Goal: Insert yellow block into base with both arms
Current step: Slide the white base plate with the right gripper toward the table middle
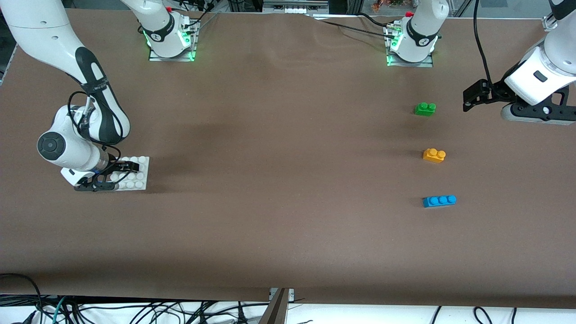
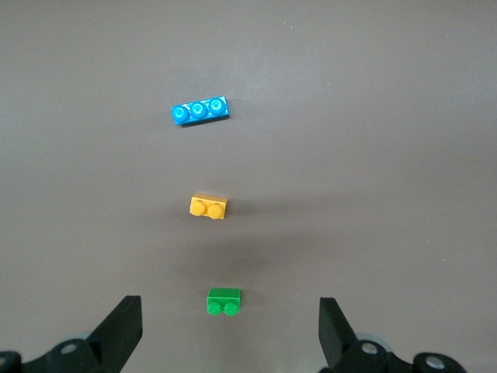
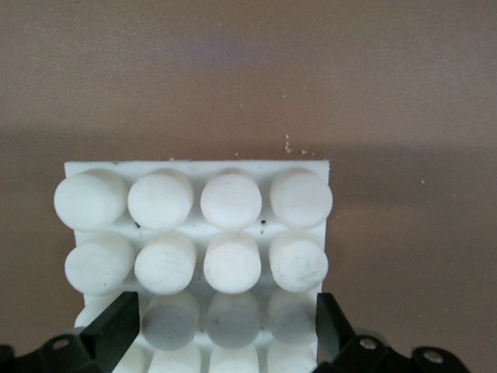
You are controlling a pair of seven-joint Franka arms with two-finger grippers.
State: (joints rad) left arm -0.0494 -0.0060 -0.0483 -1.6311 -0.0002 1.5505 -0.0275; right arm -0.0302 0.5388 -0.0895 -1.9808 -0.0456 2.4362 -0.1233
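Note:
The yellow block (image 1: 434, 155) lies on the brown table toward the left arm's end, between a green brick and a blue brick; it also shows in the left wrist view (image 2: 209, 206). The white studded base (image 1: 139, 177) lies flat toward the right arm's end. My right gripper (image 1: 116, 177) is low at the base, open, with its fingers on either side of the base's rows of studs (image 3: 194, 167); the right wrist view shows the gripper (image 3: 225, 334) empty. My left gripper (image 1: 471, 96) hangs in the air beside the green brick, open and empty (image 2: 229, 334).
The green two-stud brick (image 1: 425, 109) (image 2: 224, 301) lies farther from the front camera than the yellow block. The blue three-stud brick (image 1: 439, 200) (image 2: 199, 111) lies nearer. Cables hang below the table's front edge.

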